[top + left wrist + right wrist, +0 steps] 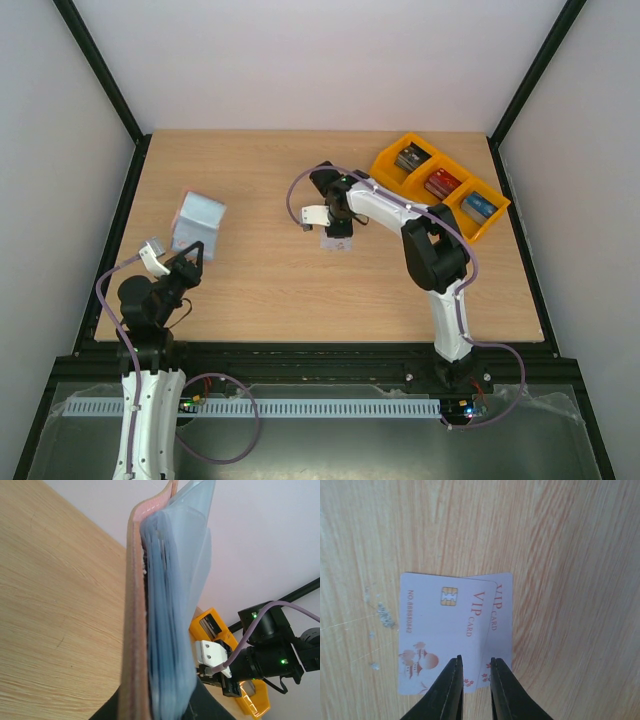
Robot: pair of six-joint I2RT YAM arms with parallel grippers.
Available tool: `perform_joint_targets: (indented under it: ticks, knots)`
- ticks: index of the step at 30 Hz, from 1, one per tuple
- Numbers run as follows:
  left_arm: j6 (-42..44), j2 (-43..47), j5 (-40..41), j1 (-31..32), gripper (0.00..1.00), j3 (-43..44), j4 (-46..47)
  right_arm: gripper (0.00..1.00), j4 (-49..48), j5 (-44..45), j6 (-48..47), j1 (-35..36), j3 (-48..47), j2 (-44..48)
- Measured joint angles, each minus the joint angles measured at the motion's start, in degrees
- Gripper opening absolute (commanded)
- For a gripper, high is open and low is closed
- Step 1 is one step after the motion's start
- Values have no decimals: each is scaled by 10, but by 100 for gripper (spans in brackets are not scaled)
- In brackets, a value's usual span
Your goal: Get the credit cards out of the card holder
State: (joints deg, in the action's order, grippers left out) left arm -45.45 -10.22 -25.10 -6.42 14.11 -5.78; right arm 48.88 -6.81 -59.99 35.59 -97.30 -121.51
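Risks first. Both credit cards (447,635) lie flat on the table (260,300), overlapped, the chip card on top and the other skewed out from under its right edge. The right gripper (476,664) stands over one end of them. If its tips touch the top card as the arm lifts or swings, the card likely skates across the smooth wood or rides up. Contact cannot be judged from the wrist view.

Second risk: the card holder (150,610) is held well apart from the cards, above the table's left side, by one end only. Its blue sleeves fan loose on one side, and a jolt could let it pivot or slip out.

Tools. Right gripper: jaws a narrow slit apart, nothing pinched between them (the card surface shows through the gap). Left gripper (150,711): closed on the holder's lower end, dark fingers (112,711) on either side, pink cover one side and blue sleeves the other.

Whether any sleeve hides another card, I cannot tell.
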Motion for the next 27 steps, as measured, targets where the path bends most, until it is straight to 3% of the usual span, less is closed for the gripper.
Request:
perform_joint_targets:
  ticks: [5,8,12,17,21,27]
  knots:
    - [0,0,-4,0,2,-2,3,20,-54,16,27,0,35,11]
    - [0,0,-8,0,2,-3,4,25,-127,10,68,0,117,72]
    - [0,0,-10,0,2,-3,8,33,-233,-13,208,2,223,192]
    - [0,0,-10,-4,2,-3,11,21,-357,-19,505,5,285,279]
    - [-1,1,-10,-4,2,-4,12,14,-346,-11,701,9,291,257]
    - [-1,5,-10,-5,2,-4,12,2,-274,23,813,32,334,200]
